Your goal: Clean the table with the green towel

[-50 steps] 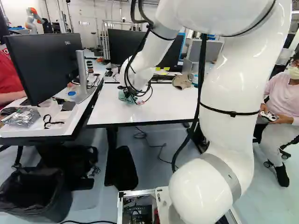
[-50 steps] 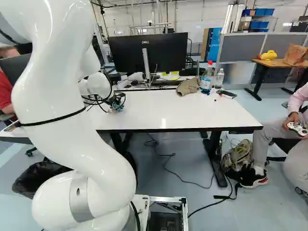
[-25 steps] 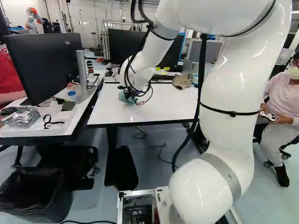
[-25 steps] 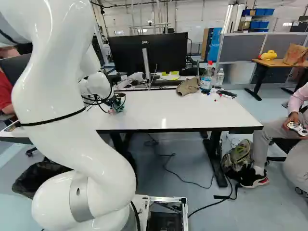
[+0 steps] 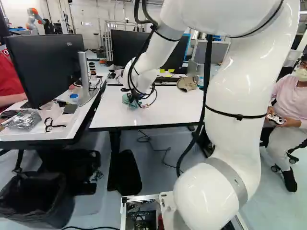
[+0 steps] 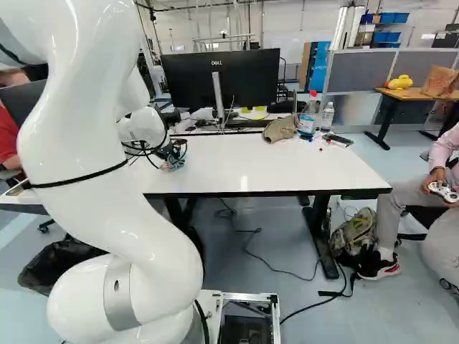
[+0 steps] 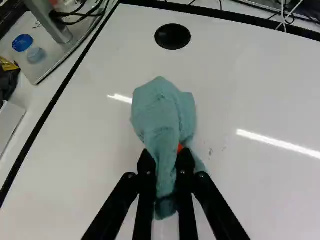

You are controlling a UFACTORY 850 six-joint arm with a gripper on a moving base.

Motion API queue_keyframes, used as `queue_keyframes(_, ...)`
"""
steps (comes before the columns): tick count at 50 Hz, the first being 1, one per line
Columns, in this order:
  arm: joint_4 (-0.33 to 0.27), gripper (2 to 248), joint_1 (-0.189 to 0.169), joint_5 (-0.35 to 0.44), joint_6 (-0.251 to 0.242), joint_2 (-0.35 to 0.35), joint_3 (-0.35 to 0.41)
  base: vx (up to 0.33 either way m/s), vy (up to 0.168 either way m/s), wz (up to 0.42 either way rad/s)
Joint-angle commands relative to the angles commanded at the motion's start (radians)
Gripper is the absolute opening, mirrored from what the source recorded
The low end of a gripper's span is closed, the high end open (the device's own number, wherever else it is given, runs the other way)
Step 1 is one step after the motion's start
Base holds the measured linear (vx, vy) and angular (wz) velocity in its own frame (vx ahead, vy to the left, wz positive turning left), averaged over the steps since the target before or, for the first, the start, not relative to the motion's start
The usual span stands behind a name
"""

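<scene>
The green towel [image 7: 162, 107] is on the white desk [image 6: 272, 168], near its left edge and set in from the front edge. It is bunched, with one fold pinched in the jaws of the gripper [image 6: 170, 152]. The jaws stand narrow, closed on the cloth from both sides; one orange pad [image 7: 180, 148] shows. Small dark marks [image 7: 211, 151] lie on the surface beside the towel. A round black disc [image 7: 172, 36] sits ahead of the towel, towards the far left corner.

At the far edge, right of centre, lies a tan cap [image 6: 280, 129]. Beside it, towards the far right corner, stand a red-capped bottle [image 6: 307, 120] with a blue label and a clear bottle [image 6: 328, 116]; a dark flat item [image 6: 337, 140] lies near them.

Behind the far edge, one monitor [image 6: 244, 79] carries a pale maker's mark. Beyond the left edge, on the adjoining desk, a second monitor [image 5: 48, 64] bears a similar small mark; a silver bag [image 5: 23, 120] lies near that desk's front edge.
</scene>
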Motion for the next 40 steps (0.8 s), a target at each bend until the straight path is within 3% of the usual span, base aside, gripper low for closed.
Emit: queue_keyframes(40,0.0,48,-0.115,0.0,0.0,0.044,0.052,0.0,0.0,0.0)
